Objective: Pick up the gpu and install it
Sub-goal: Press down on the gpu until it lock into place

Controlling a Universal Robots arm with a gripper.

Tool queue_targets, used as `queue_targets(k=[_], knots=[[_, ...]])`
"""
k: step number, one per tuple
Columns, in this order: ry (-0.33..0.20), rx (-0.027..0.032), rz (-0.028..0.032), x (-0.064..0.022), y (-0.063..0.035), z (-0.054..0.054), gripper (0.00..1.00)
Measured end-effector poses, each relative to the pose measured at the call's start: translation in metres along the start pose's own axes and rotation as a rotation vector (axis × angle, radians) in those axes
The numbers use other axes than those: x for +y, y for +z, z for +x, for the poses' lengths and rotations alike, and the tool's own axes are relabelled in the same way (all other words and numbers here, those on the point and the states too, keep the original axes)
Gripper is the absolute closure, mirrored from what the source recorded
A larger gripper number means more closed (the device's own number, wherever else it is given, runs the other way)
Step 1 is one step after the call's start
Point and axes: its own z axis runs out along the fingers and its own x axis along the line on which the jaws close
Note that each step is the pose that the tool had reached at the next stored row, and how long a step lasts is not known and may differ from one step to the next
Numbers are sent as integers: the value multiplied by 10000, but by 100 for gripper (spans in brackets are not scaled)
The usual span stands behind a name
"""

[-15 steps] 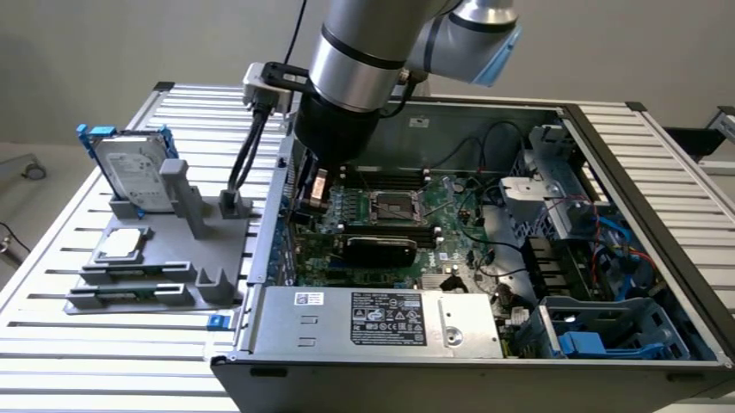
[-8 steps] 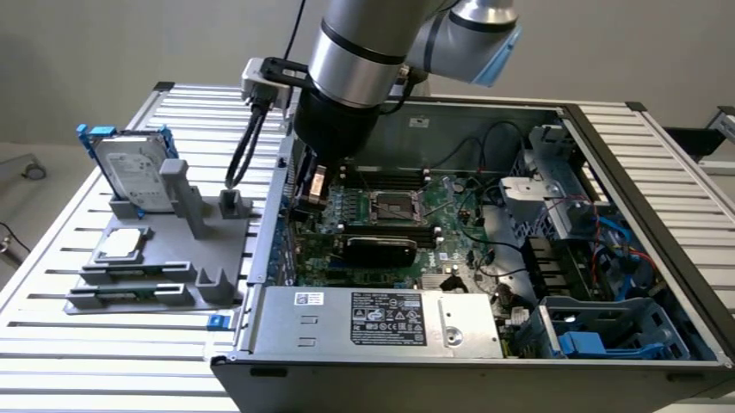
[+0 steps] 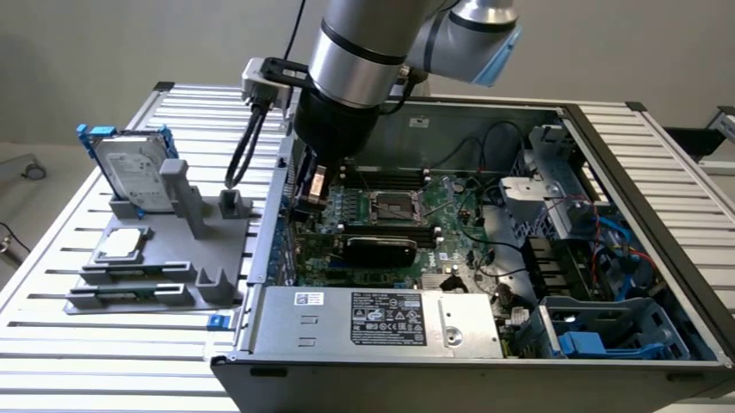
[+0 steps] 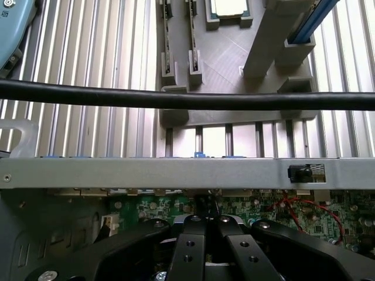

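1. The grey holder (image 3: 161, 288) on the slatted table is seen at the 9 o'clock side of the exterior view. The hard drive (image 3: 129, 168) is stood in it, and the processor chip (image 3: 120, 245) is laid at 6 o'clock of the drive.
2. The gripper (image 3: 312, 191) is lowered inside the computer case, just beside its wall (image 3: 270, 249). Whether it is apart or clamped cannot be told.
3. A black cable (image 3: 243, 151) is hung from the wrist at 10 o'clock of the gripper, outside the wall.
4. The gpu (image 3: 379, 249) is judged to be the black-covered card stood on the motherboard, at 6 o'clock of the processor socket (image 3: 397, 205) and at 4 o'clock of the gripper, apart from it.
5. Installing is judged to be the step in hand. It is done well if the card is kept level and square, and if the wall and the cable are cleared by the arm.
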Motion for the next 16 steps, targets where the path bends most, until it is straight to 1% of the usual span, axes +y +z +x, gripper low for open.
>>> queue_targets(k=[4, 7, 12, 14, 16], knots=[[80, -29, -4, -1, 4, -1, 89], [222, -75, -10, -1, 8, -2, 89], [532, -176, -26, 2, 17, -3, 89], [617, -201, -29, 2, 18, -3, 89], [681, -213, -32, 2, 20, -3, 89]])
